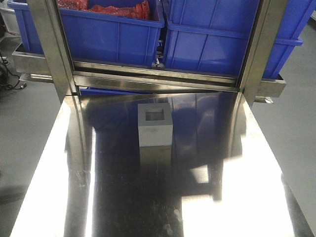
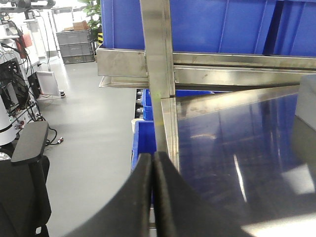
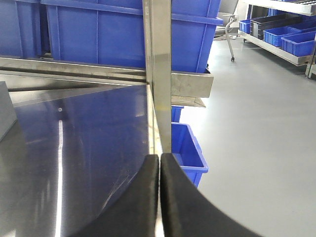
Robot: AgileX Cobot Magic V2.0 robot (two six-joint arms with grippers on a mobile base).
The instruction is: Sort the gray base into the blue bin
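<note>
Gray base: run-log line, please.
gray base: on steel table, recess up | left gripper: shut, empty | right gripper: shut, empty

Left bin (image 1: 116, 37), right bin (image 1: 217, 42): tops cut by upper edge in front view, floors out of sight, steel posts (image 1: 49, 44) cover parts. Red stuff (image 1: 121, 9) in left bin mostly behind wall. Gray block (image 2: 307, 98): only sliver at right edge, left wrist view; sliver at left edge, right wrist view.

Right gripper (image 3: 159, 158) jaws pressed together over steel table (image 3: 89, 128) edge.
</note>
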